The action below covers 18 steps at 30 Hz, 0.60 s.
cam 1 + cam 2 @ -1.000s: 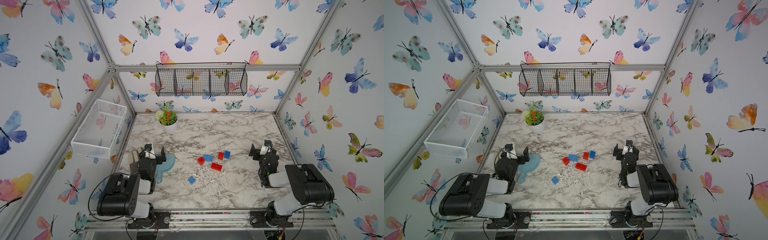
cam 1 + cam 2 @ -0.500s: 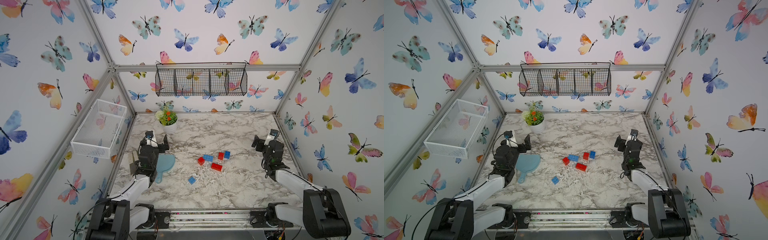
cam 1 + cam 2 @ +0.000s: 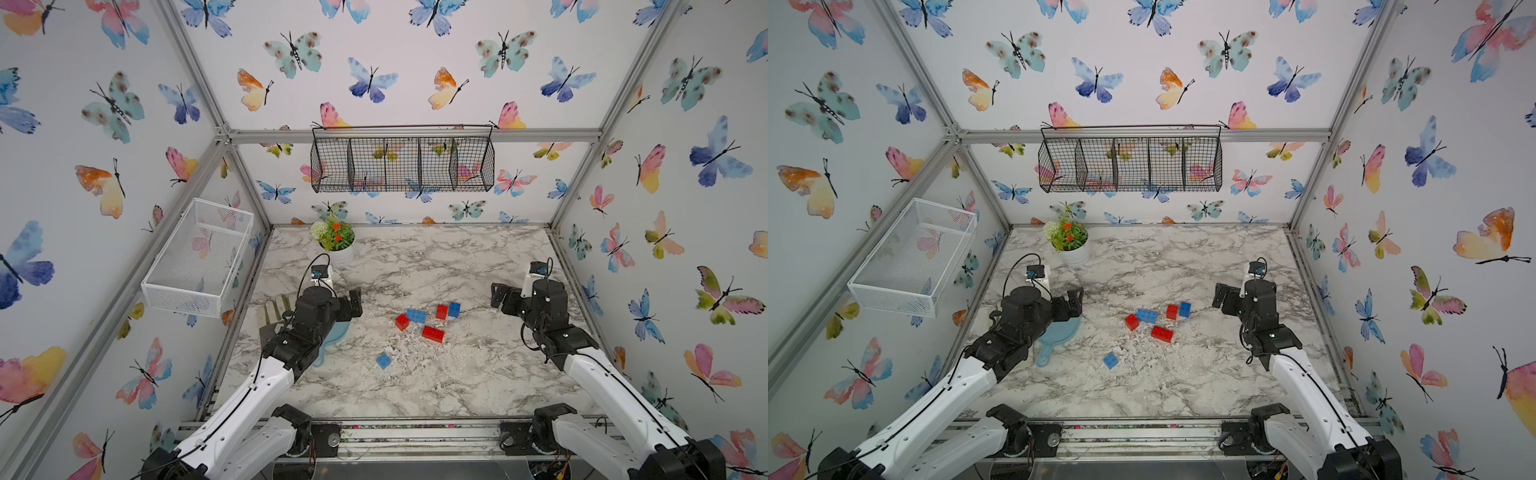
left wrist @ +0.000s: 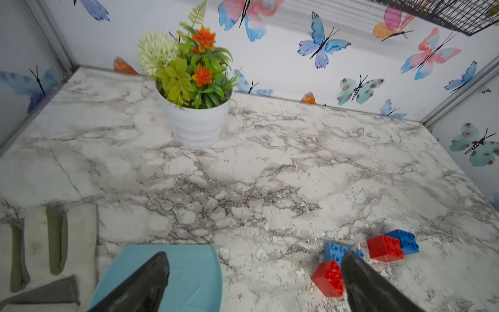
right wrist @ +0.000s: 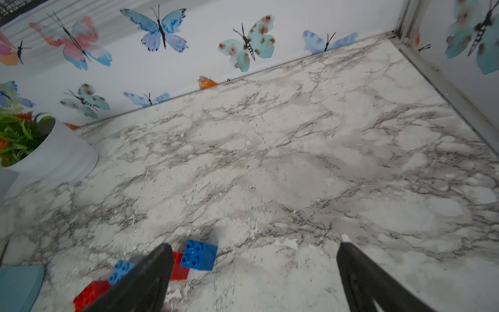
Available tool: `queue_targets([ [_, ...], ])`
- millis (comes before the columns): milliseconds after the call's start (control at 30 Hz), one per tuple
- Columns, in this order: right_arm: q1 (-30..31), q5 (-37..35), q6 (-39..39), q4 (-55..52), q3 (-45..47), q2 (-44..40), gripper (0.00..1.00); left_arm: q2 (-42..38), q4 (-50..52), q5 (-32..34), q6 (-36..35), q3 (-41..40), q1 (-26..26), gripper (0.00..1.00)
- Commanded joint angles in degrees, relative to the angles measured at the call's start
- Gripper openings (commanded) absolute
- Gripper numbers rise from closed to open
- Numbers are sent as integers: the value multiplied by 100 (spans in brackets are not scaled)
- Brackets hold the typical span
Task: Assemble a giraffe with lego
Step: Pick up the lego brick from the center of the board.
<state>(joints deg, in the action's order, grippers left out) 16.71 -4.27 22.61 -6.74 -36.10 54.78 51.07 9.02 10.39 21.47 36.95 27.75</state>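
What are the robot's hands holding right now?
Nothing. The left gripper and the right gripper are both open and empty, and the lego bricks lie loose on the table.

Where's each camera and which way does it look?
Top views: high in front, looking down on table and lego bricks; both arms show.
Left wrist: on that arm, facing the flower pot; open jaws show.
Right wrist: on that arm, facing the back wall; open jaws show.
Shared: both wrists see the blue square brick.
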Motion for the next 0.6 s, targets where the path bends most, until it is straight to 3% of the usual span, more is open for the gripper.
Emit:
queue_targets([
  [0,409,89,382,-943,-88,-22,98,-116,1097,-339,524,-80,264,98],
  [233,1728,-263,1131,-976,191,510,99,-275,1467,-1028,896,-207,354,98],
  [567,2863,-651,2382,-732,209,1306,99,-256,1698,-936,1037,-285,660,99],
])
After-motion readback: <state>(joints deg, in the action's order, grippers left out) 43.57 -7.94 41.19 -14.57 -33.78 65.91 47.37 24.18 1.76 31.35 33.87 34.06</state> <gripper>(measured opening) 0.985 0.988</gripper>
